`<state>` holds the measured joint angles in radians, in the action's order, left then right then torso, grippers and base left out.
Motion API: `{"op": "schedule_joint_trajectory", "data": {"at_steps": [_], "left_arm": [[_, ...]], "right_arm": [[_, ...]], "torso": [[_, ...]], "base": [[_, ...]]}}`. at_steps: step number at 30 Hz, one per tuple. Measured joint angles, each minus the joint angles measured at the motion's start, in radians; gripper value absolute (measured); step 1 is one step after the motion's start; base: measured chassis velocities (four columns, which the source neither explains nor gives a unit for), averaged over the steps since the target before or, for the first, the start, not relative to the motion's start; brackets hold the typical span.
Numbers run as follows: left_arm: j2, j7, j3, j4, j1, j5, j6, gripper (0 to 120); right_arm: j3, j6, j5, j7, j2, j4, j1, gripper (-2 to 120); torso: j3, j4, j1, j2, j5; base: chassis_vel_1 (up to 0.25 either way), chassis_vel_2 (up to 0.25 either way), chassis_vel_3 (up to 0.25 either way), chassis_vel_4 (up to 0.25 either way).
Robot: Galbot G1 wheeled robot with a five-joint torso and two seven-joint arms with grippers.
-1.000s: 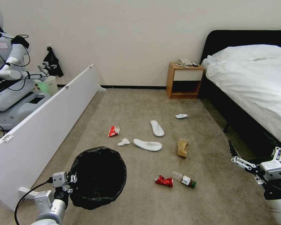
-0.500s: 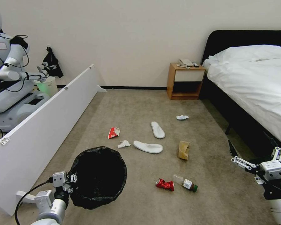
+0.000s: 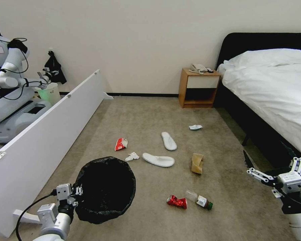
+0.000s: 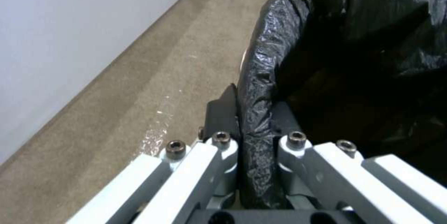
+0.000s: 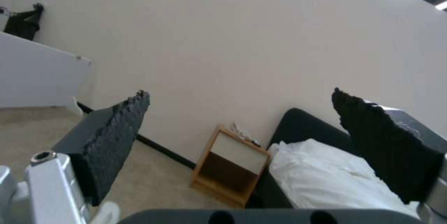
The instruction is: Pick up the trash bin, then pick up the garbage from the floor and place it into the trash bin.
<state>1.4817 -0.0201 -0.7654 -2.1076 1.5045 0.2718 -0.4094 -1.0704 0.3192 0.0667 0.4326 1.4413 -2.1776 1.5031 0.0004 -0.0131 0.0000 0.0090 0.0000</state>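
The left gripper (image 3: 77,193) is near on the left, its jaws pinching the rim of the trash bin (image 3: 105,189), which is lined with a black bag. The right gripper (image 3: 269,167) hangs near on the right beside the bed (image 3: 274,87), jaws spread wide with nothing between them. On the floor (image 3: 140,117) lie a crushed red can (image 3: 176,202) and a small bottle (image 3: 200,200) close together, a tan paper (image 3: 197,163), two white slippers (image 3: 158,159), a tissue (image 3: 132,156) and a red-white packet (image 3: 121,144).
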Motion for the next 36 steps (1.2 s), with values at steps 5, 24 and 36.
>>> {"op": "schedule_joint_trajectory", "data": {"at_steps": [5,24,36], "left_arm": [[0.0,0.0,0.0,0.0,0.0,0.0,0.0,5],[0.0,0.001,-0.001,-0.001,0.001,0.001,0.002,5],[0.0,0.001,0.001,-0.002,0.003,0.001,0.004,5]], "right_arm": [[0.0,0.001,0.001,0.003,0.0,0.0,0.0,100],[0.001,0.005,0.002,0.005,-0.001,0.001,-0.002,100],[0.003,0.018,0.004,0.006,-0.001,0.005,-0.002,100]], "torso": [[0.0,-0.0001,0.0,0.0,0.0],[0.0,-0.0001,0.0,0.0,0.0],[0.0,-0.0001,0.0,0.0,0.0]], "base": [[-0.072,0.064,0.067,-0.063],[-0.068,0.062,0.066,-0.063],[-0.069,0.062,0.06,-0.067]]}}
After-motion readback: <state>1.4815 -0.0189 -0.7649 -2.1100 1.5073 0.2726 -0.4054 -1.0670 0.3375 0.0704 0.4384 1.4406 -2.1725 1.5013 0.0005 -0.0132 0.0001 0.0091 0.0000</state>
